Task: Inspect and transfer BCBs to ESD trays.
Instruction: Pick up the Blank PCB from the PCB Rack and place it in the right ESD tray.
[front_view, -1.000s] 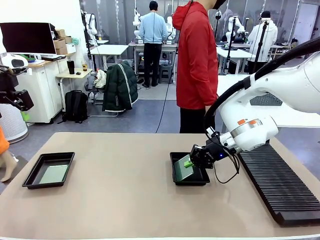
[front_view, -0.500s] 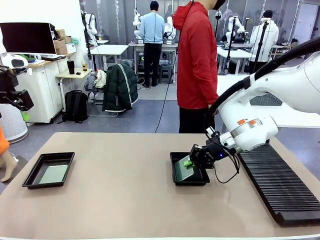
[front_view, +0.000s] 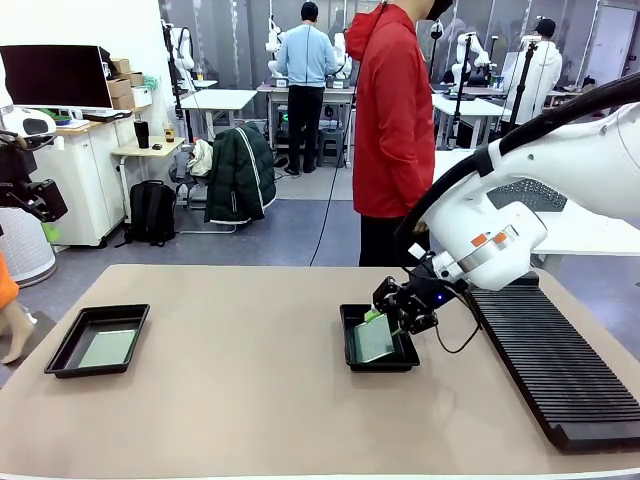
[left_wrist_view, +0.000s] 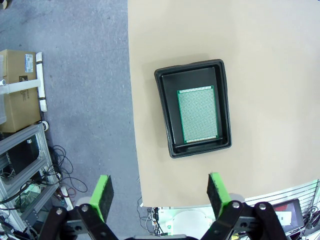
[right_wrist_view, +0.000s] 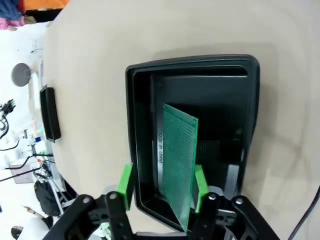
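Note:
Two black ESD trays lie on the tan table. The left tray (front_view: 62, 352) (left_wrist_view: 166, 117) holds a green BCB (front_view: 107, 347) (left_wrist_view: 197, 115) lying flat. My left gripper (left_wrist_view: 160, 196) hangs open high above it, nothing between its fingers. The right tray (front_view: 385, 367) (right_wrist_view: 134, 125) holds a second BCB (front_view: 375, 340) (right_wrist_view: 177, 155) standing tilted on edge. My right gripper (front_view: 393, 318) (right_wrist_view: 162, 186) sits at that tray's far end, open, pads either side of the board's lower edge, with a gap on the left side.
A long black ribbed rack (front_view: 560, 370) runs along the table's right side. A person in a red hoodie (front_view: 395, 130) stands at the far edge behind the right tray. The table's left edge (left_wrist_view: 134, 125) drops to floor with boxes and cables.
My right gripper has opened from shut and risen slightly with the wrist turning. The board it held now leans loose in the right tray. The left arm has not moved.

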